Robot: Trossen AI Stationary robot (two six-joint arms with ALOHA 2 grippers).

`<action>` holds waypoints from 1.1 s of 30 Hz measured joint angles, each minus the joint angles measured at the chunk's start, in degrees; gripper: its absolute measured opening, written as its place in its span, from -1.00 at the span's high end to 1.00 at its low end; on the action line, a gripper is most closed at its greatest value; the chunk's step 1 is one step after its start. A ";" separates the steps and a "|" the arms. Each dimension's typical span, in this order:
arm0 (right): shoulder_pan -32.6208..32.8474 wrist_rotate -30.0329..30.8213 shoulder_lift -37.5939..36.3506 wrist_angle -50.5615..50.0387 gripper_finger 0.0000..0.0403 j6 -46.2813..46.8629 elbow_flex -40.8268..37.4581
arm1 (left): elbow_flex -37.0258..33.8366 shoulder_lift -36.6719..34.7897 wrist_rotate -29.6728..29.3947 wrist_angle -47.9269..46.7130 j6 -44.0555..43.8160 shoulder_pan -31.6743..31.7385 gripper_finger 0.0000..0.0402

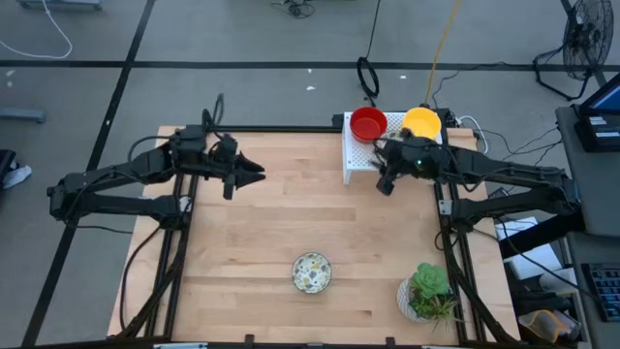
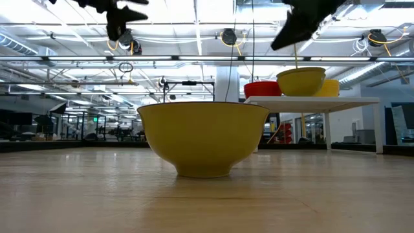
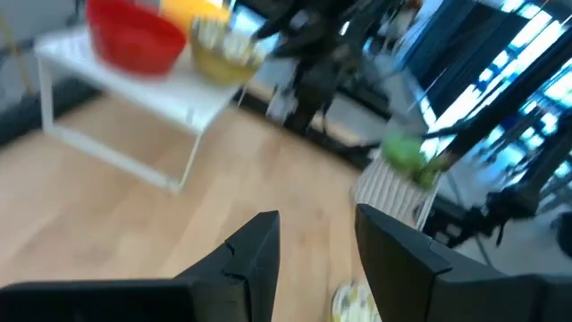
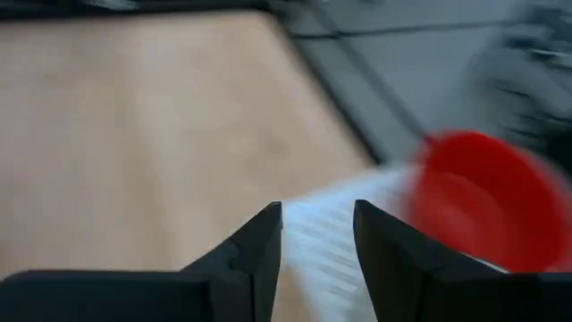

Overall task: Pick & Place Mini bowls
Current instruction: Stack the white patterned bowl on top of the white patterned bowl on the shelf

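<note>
Red mini bowl (image 4: 487,199) sits on the white rack (image 1: 360,155) just beyond the right jaws (image 4: 317,234) (parted, empty); left jaws (image 3: 317,243) likewise gape

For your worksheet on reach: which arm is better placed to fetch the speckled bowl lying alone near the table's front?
Probably the left: its open gripper hangs empty over bare table, while the right gripper is by the rack. The speckled bowl lies about midway between them.

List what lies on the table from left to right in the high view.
Left hand → speckled bowl → red bowl on the white rack → right hand → yellow bowl. The potted plant overlaps the yellow bowl's span, so it is left unplaced.
</note>
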 joint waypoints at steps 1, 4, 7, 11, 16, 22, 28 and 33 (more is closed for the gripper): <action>0.64 -3.48 0.10 0.89 0.35 0.05 0.00 | 0.00 0.44 -0.02 -1.51 -0.03 -0.25 0.26; 3.32 -11.38 1.17 3.20 0.36 1.51 0.00 | 0.00 2.63 0.05 -5.22 -0.56 -1.44 0.26; 7.61 -12.98 3.20 3.89 0.38 1.95 0.00 | -0.04 5.66 -0.08 -7.96 -2.50 -3.09 0.26; 14.40 -13.01 7.88 5.36 0.38 1.95 0.00 | -0.04 9.62 -0.33 -9.14 -3.57 -5.20 0.26; 23.01 -13.05 16.67 7.81 0.39 1.05 0.00 | -0.04 13.62 -2.29 -9.35 -5.10 -7.33 0.26; 31.41 -13.09 26.91 12.82 0.39 -5.14 0.00 | -0.04 15.74 -7.02 -9.49 -7.59 -9.75 0.26; 35.90 -13.20 35.39 24.30 0.39 -9.04 0.00 | -0.02 16.03 -11.04 -8.90 -10.70 -13.12 0.26; 37.57 -16.40 41.17 34.25 0.39 -9.21 0.00 | -0.02 16.05 -14.24 -8.83 -13.42 -16.83 0.26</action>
